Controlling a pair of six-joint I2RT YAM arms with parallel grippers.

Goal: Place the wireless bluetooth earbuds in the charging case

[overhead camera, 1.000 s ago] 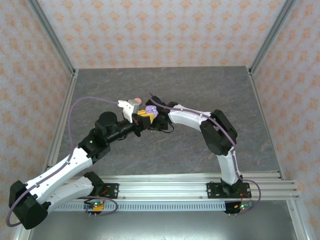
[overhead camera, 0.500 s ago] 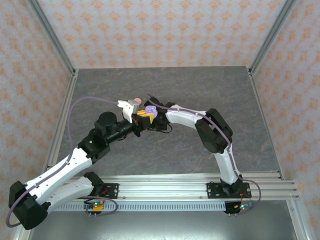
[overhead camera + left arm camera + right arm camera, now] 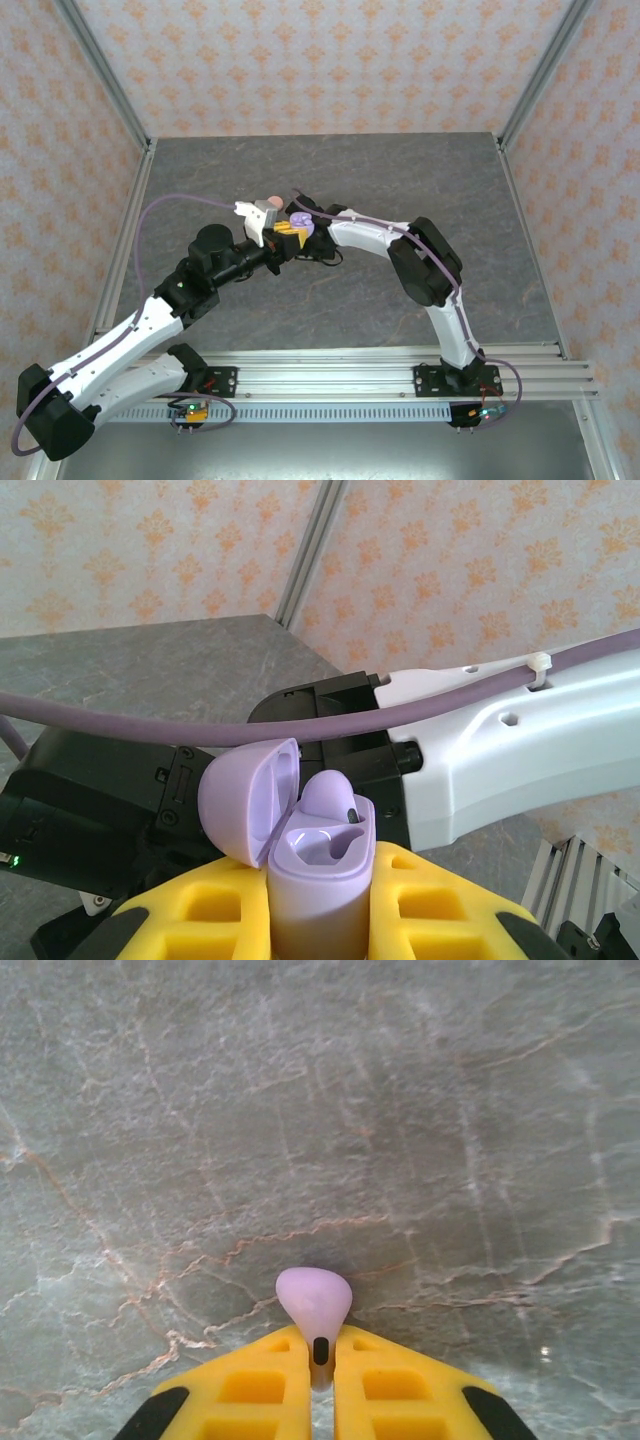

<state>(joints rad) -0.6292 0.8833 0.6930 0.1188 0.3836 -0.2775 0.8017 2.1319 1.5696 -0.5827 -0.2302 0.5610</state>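
Observation:
My left gripper (image 3: 318, 905) is shut on the lilac charging case (image 3: 318, 880) and holds it upright between its yellow fingers (image 3: 170, 915). The case lid (image 3: 240, 798) is flipped open to the left. One lilac earbud (image 3: 330, 798) sits in the far slot, and the near slot (image 3: 325, 845) is empty. My right gripper (image 3: 320, 1360) is shut on the stem of a second lilac earbud (image 3: 314, 1300), whose bulb sticks out past the fingertips above the grey table. In the top view the case (image 3: 303, 222) is at mid-table where both arms meet.
A salmon-pink round thing (image 3: 271, 203) lies just beyond my left wrist. The right arm's white link (image 3: 520, 750) and a purple cable (image 3: 200, 725) pass close behind the case. Patterned walls and metal posts (image 3: 105, 90) enclose the grey table (image 3: 420, 170).
The right arm's elbow has shifted slightly left, nearer the case. The left arm and the case have stayed still.

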